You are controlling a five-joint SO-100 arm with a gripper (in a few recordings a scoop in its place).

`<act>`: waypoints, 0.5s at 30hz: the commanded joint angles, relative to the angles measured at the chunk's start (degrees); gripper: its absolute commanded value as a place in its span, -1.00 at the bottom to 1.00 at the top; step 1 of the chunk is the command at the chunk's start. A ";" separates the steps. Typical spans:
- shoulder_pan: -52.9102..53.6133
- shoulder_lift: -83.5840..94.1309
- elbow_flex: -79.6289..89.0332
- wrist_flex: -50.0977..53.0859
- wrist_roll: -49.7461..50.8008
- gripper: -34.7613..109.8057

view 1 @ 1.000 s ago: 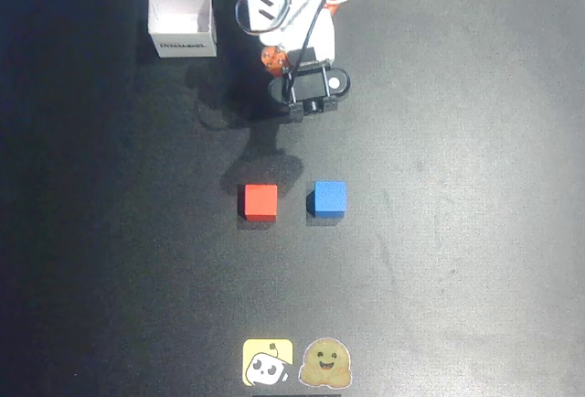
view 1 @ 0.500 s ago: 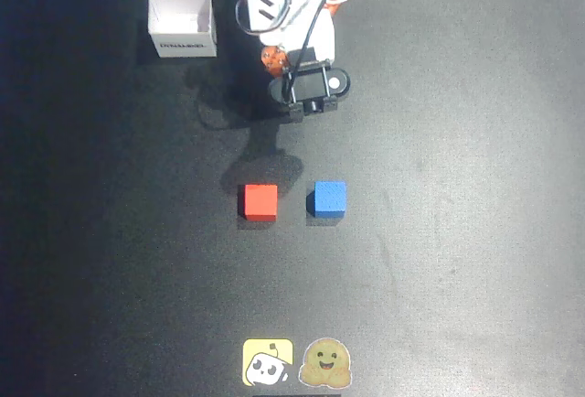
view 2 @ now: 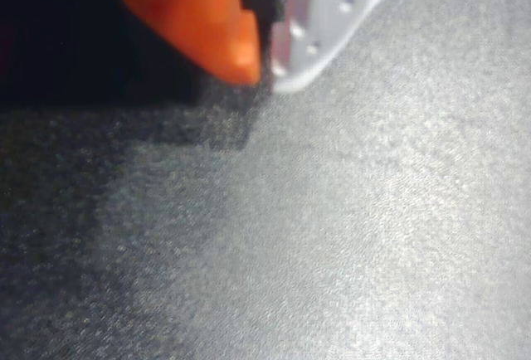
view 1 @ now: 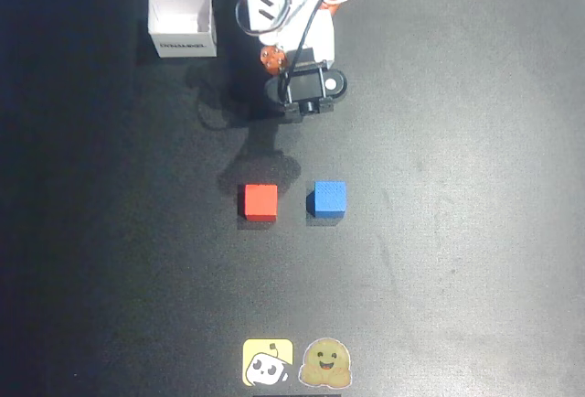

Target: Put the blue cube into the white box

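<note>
Fingertips (view 2: 265,65), one orange and one white, meet closed and empty over blurred dark table (view 2: 373,235); their upper parts are cut off. Blue cube (view 1: 327,199) sits beside red cube (view 1: 259,201), white box (view 1: 183,22) well apart.

Dim overhead view, blurry grainy wrist view

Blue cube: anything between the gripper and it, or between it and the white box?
Nothing visible. Bare table separates the gripper from the blue cube; the red cube lies beside it, below the direct line to the white box.
</note>
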 commanded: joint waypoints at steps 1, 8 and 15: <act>-0.70 0.26 -1.76 0.35 -1.41 -0.52; -2.29 -13.54 -12.74 -1.76 -1.58 -0.52; -3.78 -48.08 -37.35 -4.57 -1.41 -0.50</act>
